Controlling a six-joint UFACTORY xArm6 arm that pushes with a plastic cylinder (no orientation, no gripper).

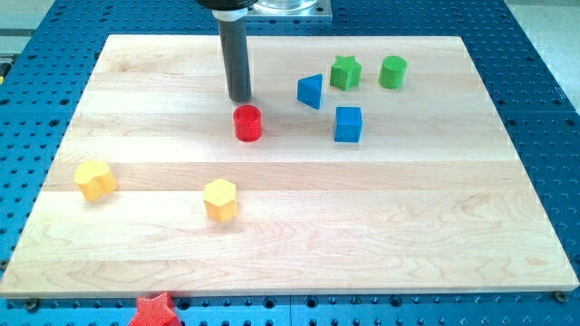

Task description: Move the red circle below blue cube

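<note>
Red circle (247,123) lies on the wooden board (435,217) just at five o'clock of my tip (239,99), close but apparently not touching. My tip, a bare rod, holds nothing. Blue cube (348,124) sits well apart at three o'clock of the red circle.

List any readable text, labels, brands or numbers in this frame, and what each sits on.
None: no writing shows on the wooden board, the red circle, the blue cube, the other blocks, my tip or the blue perforated table.
</note>
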